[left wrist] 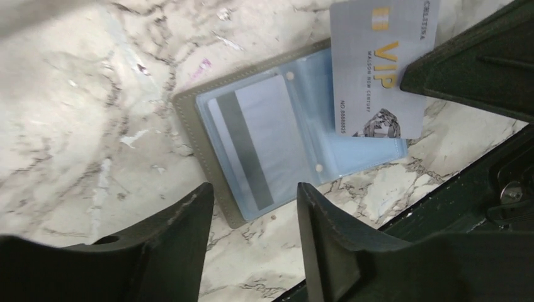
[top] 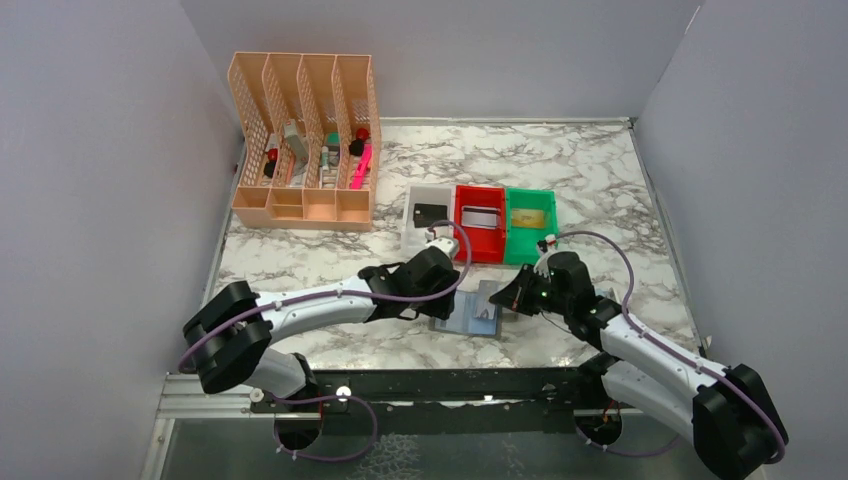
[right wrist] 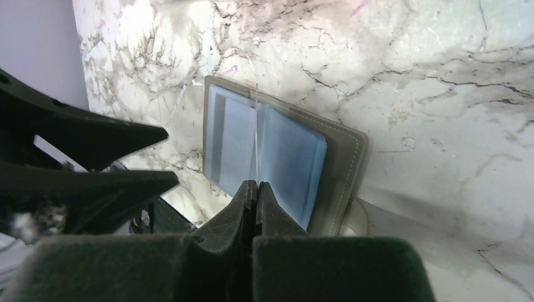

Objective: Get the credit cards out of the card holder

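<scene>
Pinching silver card (left wrist: 378,69), right fingers (right wrist: 243,209) over card holder (left wrist: 308,135).

The card holder (top: 465,312) is laid open on the table (top: 600,170) between the left gripper (left wrist: 255,192) and right gripper (right wrist: 257,185), with one card (left wrist: 378,69) held on edge over it. A row of bins (top: 460,225) is set just behind it, and a rack (top: 305,140) is placed at the far back-left.

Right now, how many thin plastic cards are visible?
5. Black card in white bin, silvery card in red bin, gold card in green bin, striped card inside blue-grey folding holder, silver VIP card pinched by right gripper. Pockets may hide more.
</scene>
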Motion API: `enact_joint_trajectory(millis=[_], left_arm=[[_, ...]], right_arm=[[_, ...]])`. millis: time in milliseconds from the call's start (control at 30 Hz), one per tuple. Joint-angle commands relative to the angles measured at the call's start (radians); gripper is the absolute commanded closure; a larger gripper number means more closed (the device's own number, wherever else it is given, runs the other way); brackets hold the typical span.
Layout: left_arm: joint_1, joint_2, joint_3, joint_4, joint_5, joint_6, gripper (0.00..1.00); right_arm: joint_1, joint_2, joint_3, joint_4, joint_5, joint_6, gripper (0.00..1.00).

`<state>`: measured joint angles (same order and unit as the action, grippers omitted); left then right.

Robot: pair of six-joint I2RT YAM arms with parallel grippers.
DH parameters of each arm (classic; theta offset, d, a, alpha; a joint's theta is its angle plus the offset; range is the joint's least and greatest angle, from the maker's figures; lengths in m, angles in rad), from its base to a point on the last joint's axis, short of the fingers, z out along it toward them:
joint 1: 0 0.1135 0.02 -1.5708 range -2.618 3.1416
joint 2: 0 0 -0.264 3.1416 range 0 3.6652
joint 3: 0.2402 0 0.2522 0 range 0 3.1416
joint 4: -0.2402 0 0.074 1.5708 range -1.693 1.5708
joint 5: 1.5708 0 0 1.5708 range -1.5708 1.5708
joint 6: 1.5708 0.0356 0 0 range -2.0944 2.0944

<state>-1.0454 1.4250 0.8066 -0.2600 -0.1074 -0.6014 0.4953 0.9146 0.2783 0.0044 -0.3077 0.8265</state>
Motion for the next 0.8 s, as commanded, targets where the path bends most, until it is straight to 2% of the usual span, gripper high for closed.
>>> enact_joint_trajectory(millis=[0,167,367,500,767], left_arm=[[0.063,-0.068,0.033,-0.059,-0.047,0.05,0.42],[0.185,-0.154,0.023,-0.11,-0.057,0.085,0.36],[0.28,-0.275,0.068,-0.219,-0.192,0.155,0.13],[0.299,-0.342,0.073,-0.253,-0.301,0.211,0.03],[0.3,-0.445,-0.035,-0.283,-0.481,0.238,0.01]], right_arm=[[-0.005,-0.031,0.024,0.02,-0.037,-0.068,0.99],[-0.005,-0.052,0.027,0.046,-0.059,-0.102,0.99],[-0.004,-0.092,0.072,0.01,-0.006,-0.176,0.99],[-0.005,-0.118,0.119,-0.021,0.066,-0.25,0.99],[-0.005,-0.094,0.209,-0.037,0.219,-0.393,0.99]])
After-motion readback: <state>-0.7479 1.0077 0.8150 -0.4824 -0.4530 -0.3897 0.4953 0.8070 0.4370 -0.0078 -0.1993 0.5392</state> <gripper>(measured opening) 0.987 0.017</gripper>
